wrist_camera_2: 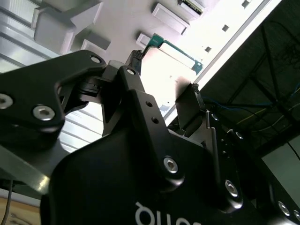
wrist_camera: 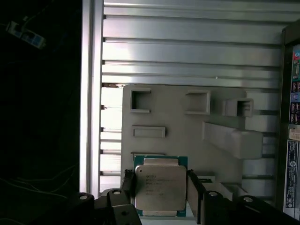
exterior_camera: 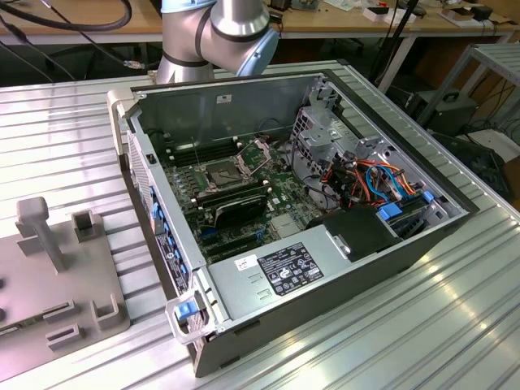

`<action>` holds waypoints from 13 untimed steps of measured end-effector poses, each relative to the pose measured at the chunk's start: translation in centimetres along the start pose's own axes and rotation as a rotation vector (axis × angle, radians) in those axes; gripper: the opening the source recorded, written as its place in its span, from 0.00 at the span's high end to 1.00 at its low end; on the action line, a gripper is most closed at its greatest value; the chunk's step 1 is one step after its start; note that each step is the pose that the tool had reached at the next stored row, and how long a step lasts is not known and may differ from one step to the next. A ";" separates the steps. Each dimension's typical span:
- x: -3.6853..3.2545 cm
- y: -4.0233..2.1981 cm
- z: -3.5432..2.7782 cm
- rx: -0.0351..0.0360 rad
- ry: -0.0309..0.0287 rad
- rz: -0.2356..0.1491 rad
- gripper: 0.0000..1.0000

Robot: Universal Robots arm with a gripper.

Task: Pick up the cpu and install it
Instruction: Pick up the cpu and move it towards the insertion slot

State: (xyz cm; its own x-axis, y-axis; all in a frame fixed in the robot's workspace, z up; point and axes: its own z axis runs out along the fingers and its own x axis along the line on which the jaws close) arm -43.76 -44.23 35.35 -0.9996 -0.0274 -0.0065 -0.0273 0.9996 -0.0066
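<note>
1. At the exterior view's left, a grey fixture plate [exterior_camera: 81, 276] lies on the ribbed metal table [exterior_camera: 455, 325].
2. In the first wrist view, the gripper [wrist_camera: 160, 188] has its jaws pressed on two opposite edges of the cpu [wrist_camera: 160, 185]. The cpu's grey top faces the camera and this plate is behind it.
3. Toward the exterior view's right stands the open computer case [exterior_camera: 227, 101], with the square socket [exterior_camera: 221, 172] inside.

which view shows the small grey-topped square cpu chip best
The first wrist view: the small grey-topped square cpu chip lies face-on, green border included. The second wrist view catches its green edge at a slant. The exterior view looks at the open computer case.
</note>
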 end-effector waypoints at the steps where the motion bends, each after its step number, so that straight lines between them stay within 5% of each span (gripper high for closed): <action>1: -0.31 -0.01 0.00 0.0000 0.0000 0.000 0.45; 7: -2.71 -0.07 0.02 0.0000 0.0000 0.000 0.45; 13: -4.15 -0.11 0.03 0.0000 0.0000 0.000 0.45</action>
State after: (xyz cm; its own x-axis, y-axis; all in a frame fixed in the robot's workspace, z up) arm -39.61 -44.23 35.35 -0.9996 -0.0274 -0.0065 -0.0273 0.9996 -0.0066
